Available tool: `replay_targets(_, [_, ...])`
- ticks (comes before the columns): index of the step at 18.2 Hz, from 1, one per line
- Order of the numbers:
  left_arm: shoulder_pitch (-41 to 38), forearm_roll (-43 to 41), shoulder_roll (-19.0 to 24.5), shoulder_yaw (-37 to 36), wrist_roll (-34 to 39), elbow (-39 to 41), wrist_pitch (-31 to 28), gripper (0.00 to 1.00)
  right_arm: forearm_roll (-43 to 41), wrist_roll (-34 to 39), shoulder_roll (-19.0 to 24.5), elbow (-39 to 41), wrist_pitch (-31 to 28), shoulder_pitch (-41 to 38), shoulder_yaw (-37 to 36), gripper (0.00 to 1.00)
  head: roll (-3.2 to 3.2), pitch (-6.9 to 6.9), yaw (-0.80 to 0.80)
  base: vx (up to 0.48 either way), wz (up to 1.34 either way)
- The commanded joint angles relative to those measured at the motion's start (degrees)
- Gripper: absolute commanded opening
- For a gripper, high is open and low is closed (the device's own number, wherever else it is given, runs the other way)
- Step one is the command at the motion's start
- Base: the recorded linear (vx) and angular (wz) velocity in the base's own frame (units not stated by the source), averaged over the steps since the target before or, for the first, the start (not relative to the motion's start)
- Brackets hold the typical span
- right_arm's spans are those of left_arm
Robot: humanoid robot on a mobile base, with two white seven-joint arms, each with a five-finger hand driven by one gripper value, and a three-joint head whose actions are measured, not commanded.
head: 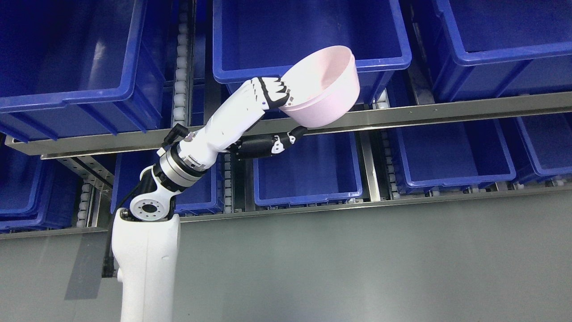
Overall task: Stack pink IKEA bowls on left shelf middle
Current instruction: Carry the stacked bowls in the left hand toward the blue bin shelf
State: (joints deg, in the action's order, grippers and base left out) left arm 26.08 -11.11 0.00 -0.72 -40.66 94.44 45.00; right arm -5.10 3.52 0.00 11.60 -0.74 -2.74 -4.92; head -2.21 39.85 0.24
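A pale pink bowl (324, 87) is held up in the air, tilted with its opening facing up and to the left. My left hand (281, 114) is shut on its left rim, fingers (275, 91) over the edge and thumb (286, 138) under the bowl's base. The bowl hangs in front of the front wall of the upper middle blue bin (308, 40), level with the steel shelf rail (447, 112). That bin's inside looks bare as far as I can see. My left arm rises from the lower left.
Blue bins fill the rack: a big one upper left (76, 62), one upper right (500, 36), and lower ones at the middle (308, 170) and right (451, 152). White roller tracks (181, 53) run between bins. A grey panel (357, 264) spans the bottom.
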Motion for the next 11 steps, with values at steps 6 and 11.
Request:
replay_targets(6, [16.35, 5.13, 1.0, -7.28, 0.84, -0.13, -10.34, 0.05, 0.0, 0.0, -1.0, 0.0, 0.04, 0.01, 0.0, 1.0, 0.0, 0.0, 0.0, 0.121, 0.02])
replay_targets(11, [20.67, -7.32, 1.0, -5.52, -0.21, -7.77, -27.54, 0.05, 0.0, 0.0, -1.0, 0.0, 0.04, -0.08, 0.0, 1.0, 0.0, 0.0, 0.0, 0.151, -0.04])
